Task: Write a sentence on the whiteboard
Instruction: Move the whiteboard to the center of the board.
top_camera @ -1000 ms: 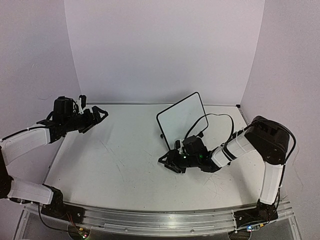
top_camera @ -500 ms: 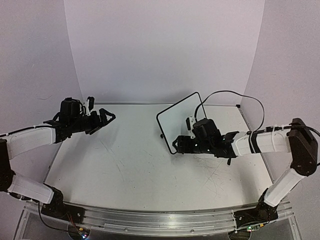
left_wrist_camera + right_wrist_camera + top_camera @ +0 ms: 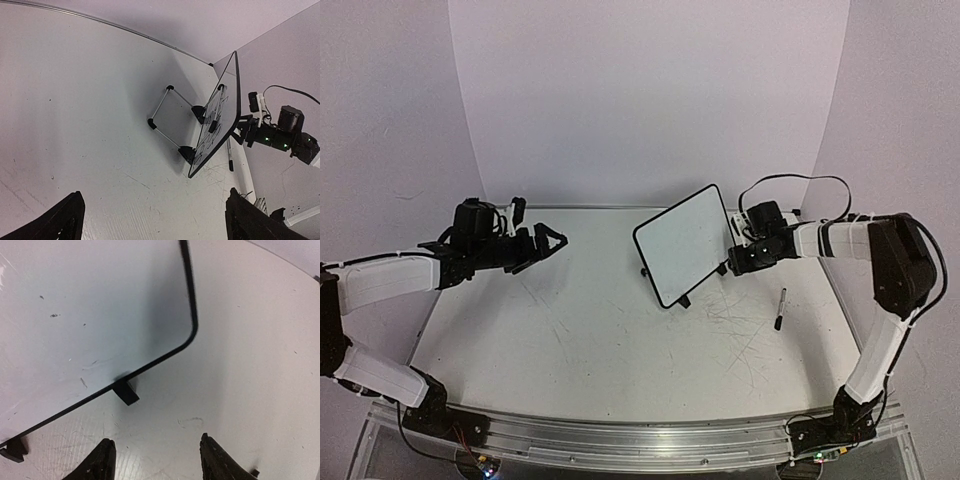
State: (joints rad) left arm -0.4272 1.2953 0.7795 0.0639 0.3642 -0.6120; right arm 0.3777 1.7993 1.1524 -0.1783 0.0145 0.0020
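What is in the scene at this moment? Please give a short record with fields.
whiteboard: standing, tilted back; the side seen from above shows no writing
marker: lying on the table, right of the board, not held
left tool: open, empty, over the table's left side
right tool: open, empty, near the board's right edge

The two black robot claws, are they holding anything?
Nothing: the left gripper and the right gripper gape empty; the slim black marker pen lies loose on the white table.
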